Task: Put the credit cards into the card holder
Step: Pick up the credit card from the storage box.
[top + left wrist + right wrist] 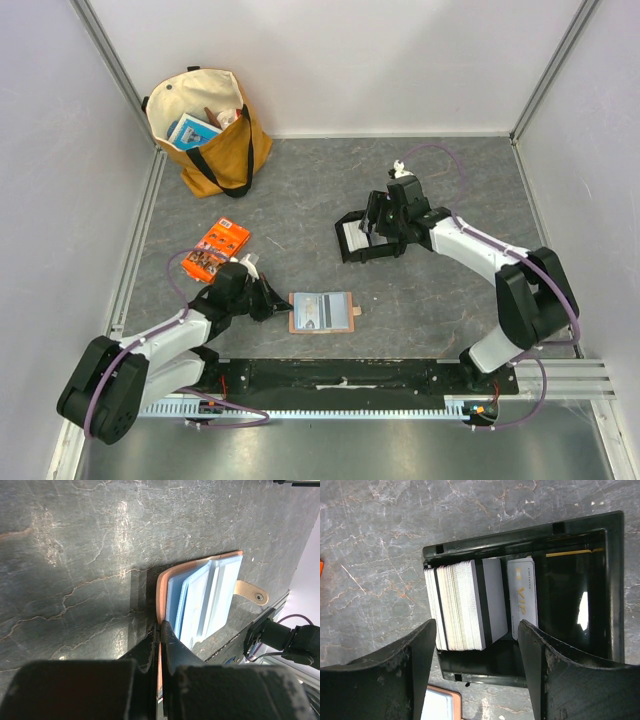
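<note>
The card holder (320,312) lies open on the grey table, light-blue slotted face (205,600) up, its tan snap tab (252,594) pointing right. My left gripper (275,303) is shut on the holder's tan left edge, which shows as a thin orange strip pinched between the fingers (161,627). The credit cards (460,605) stand as a pale stack on edge in the left compartment of a black tray (520,535). One white card marked VIP (522,597) leans beside them. My right gripper (476,630) hangs open just over the tray (350,255), holding nothing.
A yellow tote bag (210,130) with items inside stands at the back left. An orange printed packet (215,248) lies just behind my left arm. A corner of the card holder (440,705) shows below the tray. White walls enclose the table.
</note>
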Controlling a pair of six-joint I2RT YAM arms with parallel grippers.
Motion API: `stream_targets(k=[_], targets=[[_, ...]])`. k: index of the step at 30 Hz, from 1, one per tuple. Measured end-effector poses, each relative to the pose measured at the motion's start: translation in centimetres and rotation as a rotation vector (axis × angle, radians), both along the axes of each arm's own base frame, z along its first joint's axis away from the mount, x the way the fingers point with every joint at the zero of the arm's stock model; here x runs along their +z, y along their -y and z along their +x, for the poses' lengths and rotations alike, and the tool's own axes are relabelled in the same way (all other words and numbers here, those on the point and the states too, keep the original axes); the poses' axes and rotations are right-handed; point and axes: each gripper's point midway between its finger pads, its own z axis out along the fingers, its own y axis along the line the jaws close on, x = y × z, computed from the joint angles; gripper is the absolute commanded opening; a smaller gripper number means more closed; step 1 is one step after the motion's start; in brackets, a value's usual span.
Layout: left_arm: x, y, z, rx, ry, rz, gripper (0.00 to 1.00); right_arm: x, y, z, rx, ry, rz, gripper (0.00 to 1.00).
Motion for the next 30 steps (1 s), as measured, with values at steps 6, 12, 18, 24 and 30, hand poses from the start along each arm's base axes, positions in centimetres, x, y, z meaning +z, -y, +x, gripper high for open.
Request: stream_targets(k=[6, 12, 18, 24, 30], targets=[[0.1, 0.0, 0.0, 0.000, 0.003, -0.001, 0.02, -2.0, -0.7, 0.3, 0.038, -0.060, 0.023, 0.74], [0.0, 0.0, -0.1, -0.001, -0.003, 0.002, 0.02, -3.7, -2.1, 0.1, 0.092, -0.111, 0.057, 0.74], [0.0, 0.0, -0.1, -0.003, -0.008, 0.007, 0.02, -4.5, -3.0, 0.3, 0.120, -0.130, 0.080, 0.72], [-0.2, -0.1, -0.1, -0.005, -0.013, 0.012, 0.02, -4.3, -3.2, 0.3, 0.131, -0.131, 0.094, 0.65], [-0.3, -0.1, -0.1, -0.006, -0.019, 0.016, 0.02, -4.1, -3.0, 0.4, 0.126, -0.127, 0.097, 0.60]])
